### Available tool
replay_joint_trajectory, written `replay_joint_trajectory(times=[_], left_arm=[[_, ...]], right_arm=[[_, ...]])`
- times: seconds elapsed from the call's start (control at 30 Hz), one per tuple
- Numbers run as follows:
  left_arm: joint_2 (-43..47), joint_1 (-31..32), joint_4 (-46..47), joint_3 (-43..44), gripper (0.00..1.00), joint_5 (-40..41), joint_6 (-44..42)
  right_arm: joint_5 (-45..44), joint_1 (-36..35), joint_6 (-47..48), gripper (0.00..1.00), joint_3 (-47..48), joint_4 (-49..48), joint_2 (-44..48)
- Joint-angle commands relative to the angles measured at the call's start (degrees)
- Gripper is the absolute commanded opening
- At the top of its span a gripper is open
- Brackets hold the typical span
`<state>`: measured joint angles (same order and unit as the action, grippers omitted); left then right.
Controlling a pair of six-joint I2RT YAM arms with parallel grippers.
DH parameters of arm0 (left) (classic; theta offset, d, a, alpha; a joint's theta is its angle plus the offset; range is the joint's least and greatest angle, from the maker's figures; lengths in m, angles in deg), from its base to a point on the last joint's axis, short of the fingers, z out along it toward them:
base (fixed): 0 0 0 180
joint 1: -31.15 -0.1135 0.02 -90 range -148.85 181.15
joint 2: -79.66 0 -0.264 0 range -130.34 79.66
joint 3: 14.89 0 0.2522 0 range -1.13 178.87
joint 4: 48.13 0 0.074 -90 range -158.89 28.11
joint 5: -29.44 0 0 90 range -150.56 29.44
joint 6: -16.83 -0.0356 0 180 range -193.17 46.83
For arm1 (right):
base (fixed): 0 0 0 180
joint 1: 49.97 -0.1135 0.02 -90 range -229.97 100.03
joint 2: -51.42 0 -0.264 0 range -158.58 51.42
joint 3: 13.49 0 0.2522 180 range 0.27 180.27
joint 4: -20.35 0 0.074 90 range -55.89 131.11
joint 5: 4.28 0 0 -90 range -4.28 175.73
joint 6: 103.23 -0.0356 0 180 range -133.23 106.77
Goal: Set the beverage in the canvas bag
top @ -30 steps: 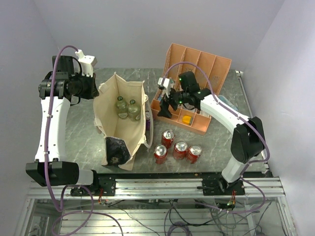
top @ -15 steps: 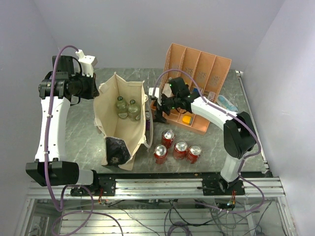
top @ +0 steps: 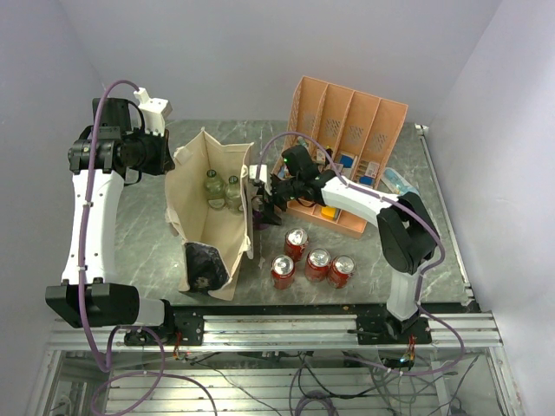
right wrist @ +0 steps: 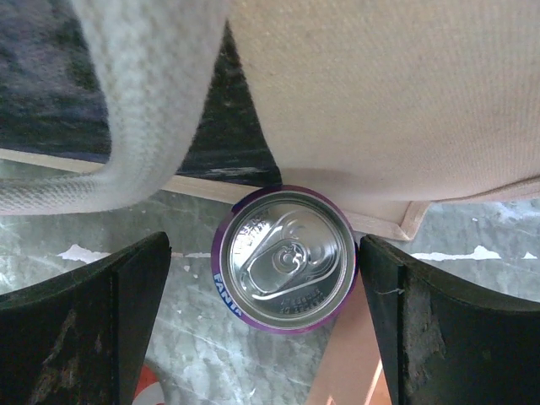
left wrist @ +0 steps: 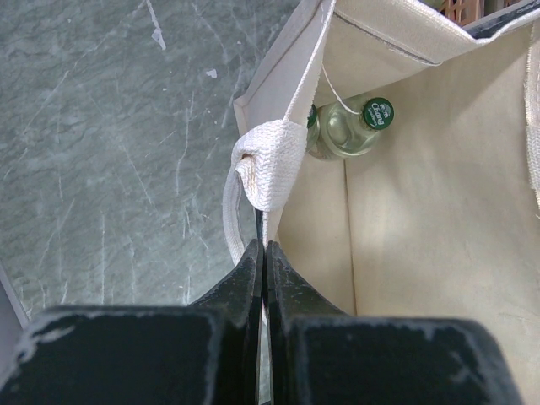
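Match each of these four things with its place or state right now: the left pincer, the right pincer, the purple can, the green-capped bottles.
Things
1 left pincer
2 right pincer
3 purple can
4 green-capped bottles

Places or states
A inside the canvas bag
B open, straddling the can
C shut on the bag's rim
D on the table, just outside the bag

Pairs: 1-C, 2-B, 3-D, 4-A

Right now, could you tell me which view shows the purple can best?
Right wrist: the purple can shows its whole top inside the open right gripper. Top view shows a sliver beside the bag; left wrist, none.
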<state>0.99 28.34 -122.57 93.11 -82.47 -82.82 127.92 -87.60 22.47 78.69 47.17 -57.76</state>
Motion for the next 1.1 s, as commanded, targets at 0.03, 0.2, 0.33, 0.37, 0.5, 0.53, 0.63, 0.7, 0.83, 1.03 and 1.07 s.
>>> replay_joint_trajectory(times=[0.03, 0.2, 0.33, 0.37, 0.5, 0.53, 0.63, 0.7, 0.83, 1.03, 1.07], left_arm=[[-0.49, -0.49, 0.12, 1.04, 0.07, -1.69, -0.38], [-0.46, -0.6, 0.02, 1.29, 0.07, -1.93, -0.43], [-0.42, -0.53, -0.05, 1.52, 0.07, -2.13, -0.62], [-0.38, -0.53, -0.06, 1.48, 0.07, -2.22, -0.69], [-0.21, -0.54, -0.01, 1.3, 0.07, -2.5, -0.72], [-0.2, -0.59, -0.01, 1.26, 0.07, -2.57, -0.72], [-0.12, -0.53, -0.07, 1.3, 0.07, -2.7, -0.72], [-0.02, -0.53, -0.06, 1.38, 0.07, -2.72, -0.86], [-0.07, -0.52, -0.23, 1.39, 0.07, -3.19, -1.44], [-0.51, -0.44, -0.61, 2.19, 0.15, -4.5, -3.17], [-0.58, -0.44, -0.69, 2.49, 0.19, -4.78, -3.52]], right_arm=[[-0.25, -0.54, -0.55, 0.92, 0.41, -1.29, -1.61], [-0.67, -1.1, -0.8, 0.89, 0.09, -1.1, -2.11], [-1.38, -1.29, -0.98, 0.86, 0.52, -0.65, -3.05], [-1.48, -1.33, -1.02, 0.85, 0.7, -0.48, -3.27], [-2.12, -1.32, -0.61, 0.86, 1.2, 0.21, -3.82], [-2.28, -1.31, -0.49, 0.85, 1.34, 0.43, -3.87], [-2.2, -1.31, -0.5, 0.81, 1.47, 0.8, -3.73], [-2.0, -1.31, -0.99, 0.76, 1.55, 0.83, -3.31], [-1.41, -1.31, -2.58, 0.61, 2.45, 1.28, -1.89], [-1.11, -1.16, -6.08, 0.34, 5.11, 3.46, 2.45], [-1.33, -1.0, -6.6, 0.29, 5.55, 4.02, 3.67]])
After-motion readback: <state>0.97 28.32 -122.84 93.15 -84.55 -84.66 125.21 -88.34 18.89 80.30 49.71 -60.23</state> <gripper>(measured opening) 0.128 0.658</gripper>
